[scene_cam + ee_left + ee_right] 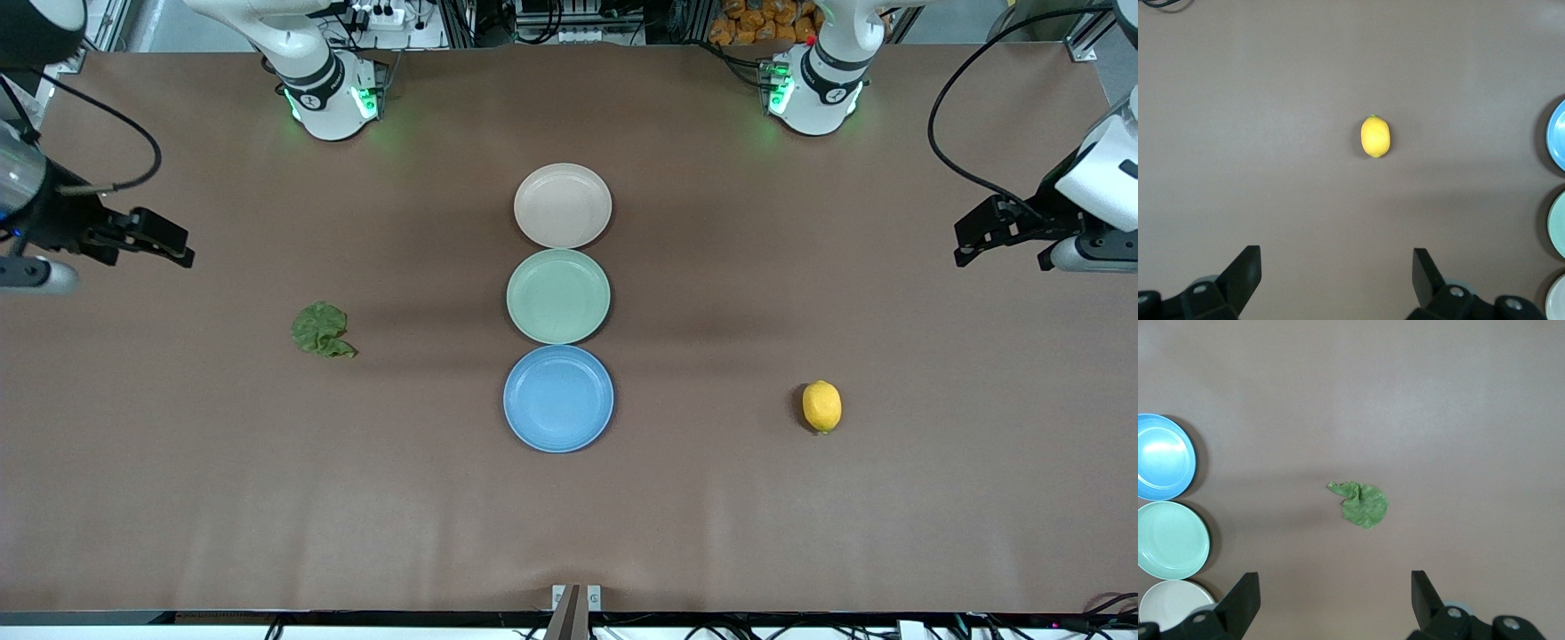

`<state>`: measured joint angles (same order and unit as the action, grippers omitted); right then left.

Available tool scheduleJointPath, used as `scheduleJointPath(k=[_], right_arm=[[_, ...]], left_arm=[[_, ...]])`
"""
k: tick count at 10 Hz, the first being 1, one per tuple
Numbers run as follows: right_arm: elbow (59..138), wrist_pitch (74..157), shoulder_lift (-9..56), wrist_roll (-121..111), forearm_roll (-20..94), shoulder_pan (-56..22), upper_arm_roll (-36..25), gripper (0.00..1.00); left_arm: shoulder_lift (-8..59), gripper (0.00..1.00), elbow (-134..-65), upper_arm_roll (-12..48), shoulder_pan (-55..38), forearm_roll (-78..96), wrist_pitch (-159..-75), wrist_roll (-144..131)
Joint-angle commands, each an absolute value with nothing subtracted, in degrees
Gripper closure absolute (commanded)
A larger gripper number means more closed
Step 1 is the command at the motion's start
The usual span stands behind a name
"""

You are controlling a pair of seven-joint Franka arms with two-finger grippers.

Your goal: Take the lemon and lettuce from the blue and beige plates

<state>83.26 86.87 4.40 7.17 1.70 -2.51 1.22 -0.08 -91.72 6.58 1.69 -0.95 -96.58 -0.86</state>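
blue plate (558, 398): nearest of the stack, nothing on it
lemon (821, 406): on bare table toward the left arm's end; firm, smooth, could roll, so pinch across its narrow middle
lettuce (322, 330): toward the right arm's end; floppy and light, grab the crumpled bunch
beige plate (563, 205): farthest, bare too
left gripper (1337, 280): up over its table end, fingers spread wide
right gripper (1335, 603): same deal over its end, wide apart

Brown desk (800, 533) filling the view; orange goods (756, 22) sitting on shelving past its top edge.
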Motion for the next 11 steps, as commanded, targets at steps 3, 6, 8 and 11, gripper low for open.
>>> scheduleJointPath(k=[3,6,8,11], right_arm=[[82.1,87.0,2.6,7.6,0.3,-1.6,2.1,0.00],[82.3,90.0,2.7,6.8,0.6,-1.8,2.1,0.00],[82.3,91.1,2.7,4.7,0.6,-1.7,2.1,0.00],[82.4,91.1,2.8,5.0,0.7,-1.8,2.0,0.00]], left_arm=[[0.4,0.00,-89.1,7.2,1.9,-0.9,-92.9,0.5],[0.4,0.00,-89.0,7.3,1.8,-0.8,-92.9,0.4],[0.1,0.00,-89.0,7.3,1.9,-0.4,-92.8,0.4],[0.0,0.00,-88.9,7.3,1.9,-0.1,-92.8,0.4]])
